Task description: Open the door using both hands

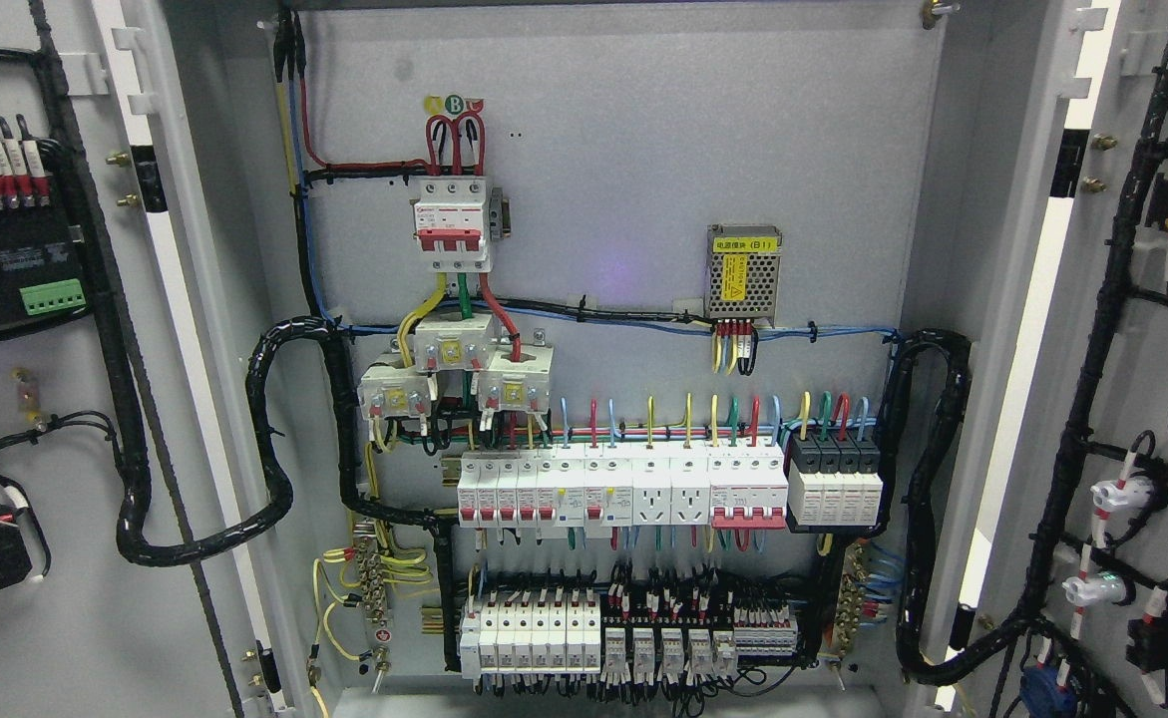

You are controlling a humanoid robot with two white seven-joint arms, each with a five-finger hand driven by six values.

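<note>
A grey back panel [623,199] fills the open electrical cabinet, carrying rows of breakers [623,489] low on it. The left door [45,399] is swung wide to the panel's left, the right door [1142,399] to its right. Neither robot hand shows, so their state cannot be told.

The grey back panel [623,179] of the open electrical cabinet carries much of the equipment. High on its left sits a three-pole main breaker [454,221] with red levers; below it cluster three white current transformers [456,374]. To the right hangs a perforated power supply [743,273] with a yellow label. Lower down runs a row of white circuit breakers [623,489], ended by a black-topped surge protector [835,484]. Beneath lies a further row of breakers and relays [623,638].
</note>
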